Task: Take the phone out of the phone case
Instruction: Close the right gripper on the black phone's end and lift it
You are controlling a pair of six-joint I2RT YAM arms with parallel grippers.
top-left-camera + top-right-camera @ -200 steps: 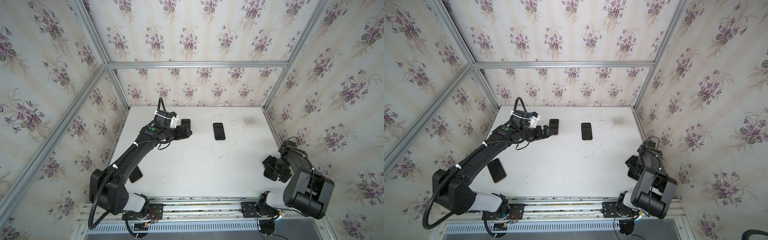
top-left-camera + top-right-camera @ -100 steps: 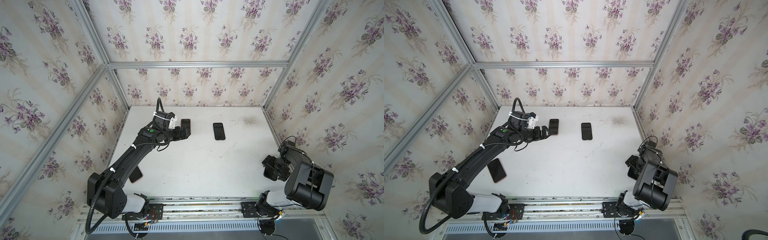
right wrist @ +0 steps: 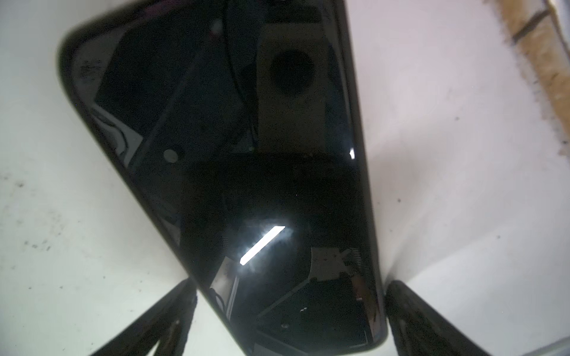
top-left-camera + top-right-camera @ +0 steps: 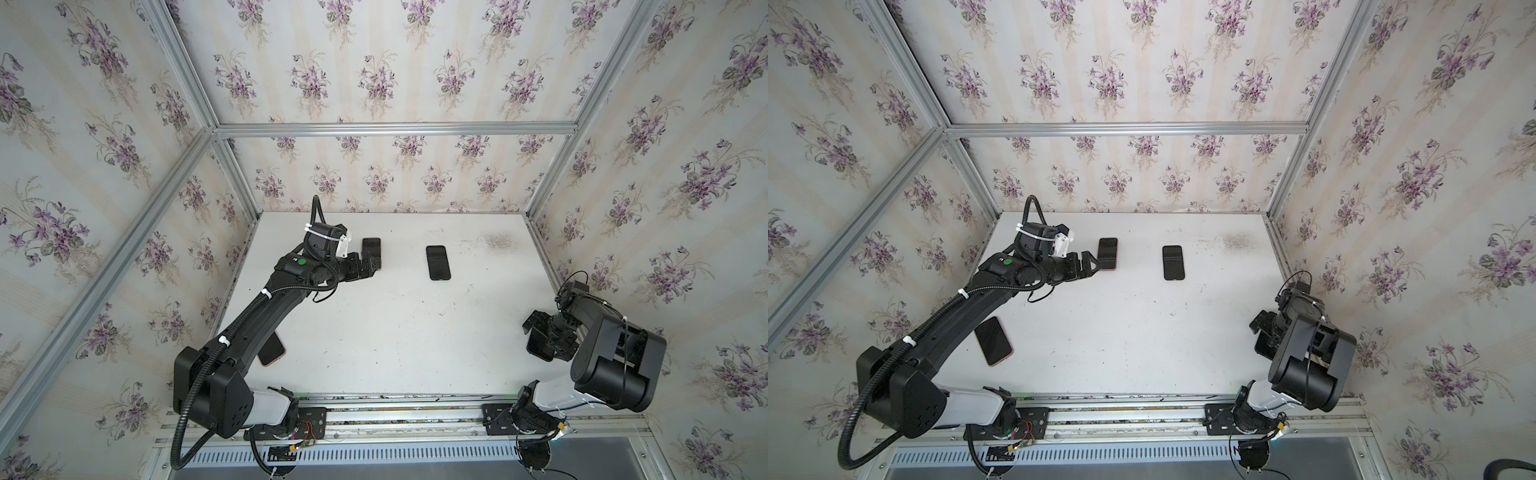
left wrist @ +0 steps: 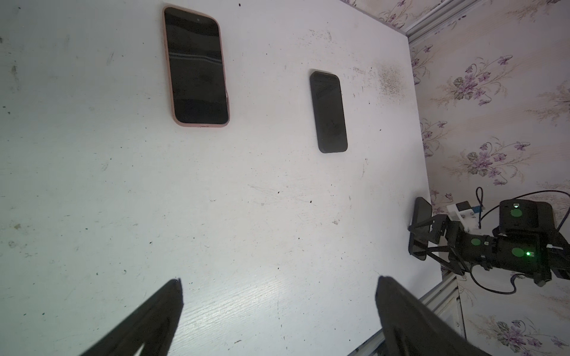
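Observation:
A phone in a pink phone case point(image 5: 196, 66) lies screen up at the back left of the white table point(image 4: 395, 332); it shows in both top views point(image 4: 1108, 251). My left gripper point(image 5: 279, 285) hangs open above the table just short of the phone's near end point(image 4: 371, 266), with nothing between its fingers. A black phone point(image 3: 246, 172) lies at the table's right edge. My right gripper point(image 3: 290, 292) is open, low over it, with one finger on each side of its near end point(image 4: 536, 338).
Another black phone point(image 4: 437, 262) lies at the back middle point(image 5: 328, 112). A phone in a pinkish case point(image 4: 993, 340) lies near the front left, partly under my left arm. Papered walls with aluminium posts close in three sides; a rail runs along the front.
Both arms shift only slightly. The right arm's upper links have swung a little while its gripper stays over the black phone. Both grippers stay open.

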